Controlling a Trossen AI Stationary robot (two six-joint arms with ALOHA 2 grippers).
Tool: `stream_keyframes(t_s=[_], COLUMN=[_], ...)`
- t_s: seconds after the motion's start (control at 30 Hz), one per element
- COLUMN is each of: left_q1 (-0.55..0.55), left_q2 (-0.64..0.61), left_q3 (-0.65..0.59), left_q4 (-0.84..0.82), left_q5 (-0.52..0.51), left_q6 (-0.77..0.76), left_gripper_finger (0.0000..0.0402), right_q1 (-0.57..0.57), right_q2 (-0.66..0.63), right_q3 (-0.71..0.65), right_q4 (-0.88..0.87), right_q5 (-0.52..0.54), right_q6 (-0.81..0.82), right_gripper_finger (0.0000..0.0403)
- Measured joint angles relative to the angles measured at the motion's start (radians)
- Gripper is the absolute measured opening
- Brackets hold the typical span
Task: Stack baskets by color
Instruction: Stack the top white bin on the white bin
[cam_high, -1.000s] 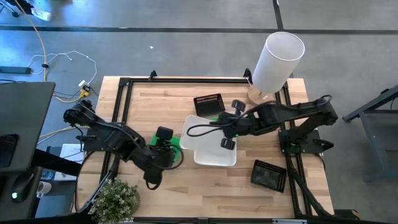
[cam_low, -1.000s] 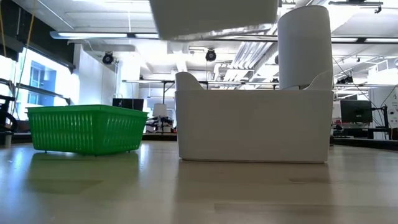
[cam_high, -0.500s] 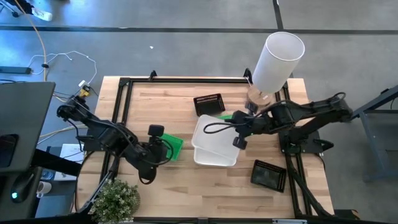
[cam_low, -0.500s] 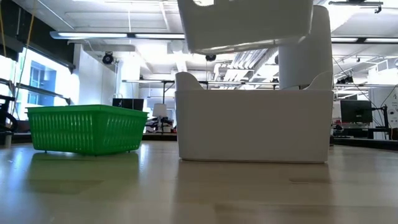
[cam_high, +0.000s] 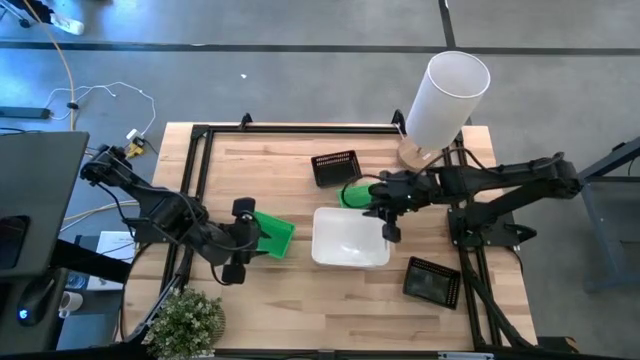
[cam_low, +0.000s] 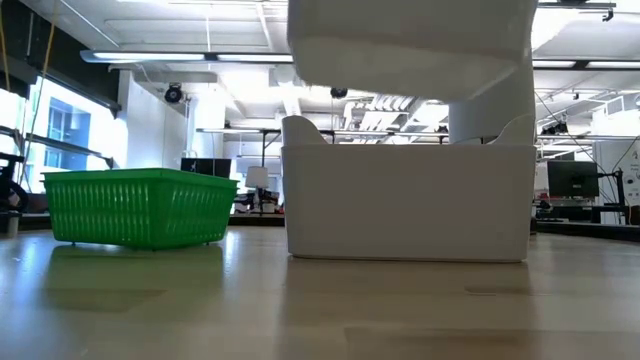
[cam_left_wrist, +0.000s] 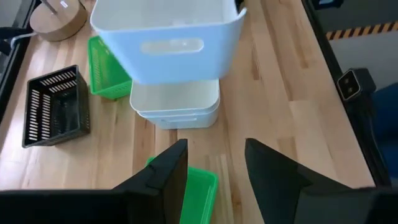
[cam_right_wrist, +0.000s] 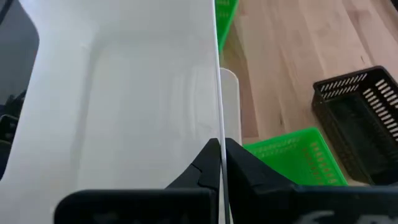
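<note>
My right gripper (cam_high: 385, 212) is shut on a white basket (cam_high: 350, 238) and holds it in the air over a stack of white baskets (cam_left_wrist: 175, 103) at the table's middle. In the low view the held white basket (cam_low: 410, 45) hangs above the stack (cam_low: 405, 200). My left gripper (cam_left_wrist: 214, 168) stands open at the left, high above and short of a green basket (cam_high: 270, 236) that rests flat on the table. A second green basket (cam_high: 356, 192) and a black basket (cam_high: 335, 168) stand behind the stack. Another black basket (cam_high: 432, 280) sits at the near right. My right gripper pinches the top edge of the white basket's far long wall, near its right corner, with one finger inside the basket and one outside. The fingers come from the table's right, slanting down. The basket is lifted clear and hangs about level above the stack.
A tall white cylinder (cam_high: 446, 98) on a wooden base stands at the far right corner. A potted plant (cam_high: 186, 320) sits at the near left corner. A black frame (cam_high: 300, 128) runs along the table's edges. Bare wood lies along the near edge.
My right gripper has carried the white basket toward the table's right and near side and down, so the basket now hangs level right over the stack. My left gripper has drawn back toward the table's left edge, away from the green basket, which has stayed put.
</note>
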Motion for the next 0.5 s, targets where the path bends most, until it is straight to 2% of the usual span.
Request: stream_keyframes(t_s=[0.23,0.5], left_q1=[0.000,0.000], left_q2=[-0.014,-0.014], left_q3=[-0.016,-0.016], left_q4=[0.022,0.041], left_q5=[-0.001,0.000], left_q6=[0.005,0.008], left_gripper_finger=[0.0147,0.0147], right_q1=[-0.071,-0.110], right_q2=[0.001,0.001], right_q3=[-0.083,-0.127], right_q4=[0.103,0.119], right_q5=[-0.061,-0.089], right_q6=[-0.009,-0.012], right_gripper_finger=[0.0000,0.0000])
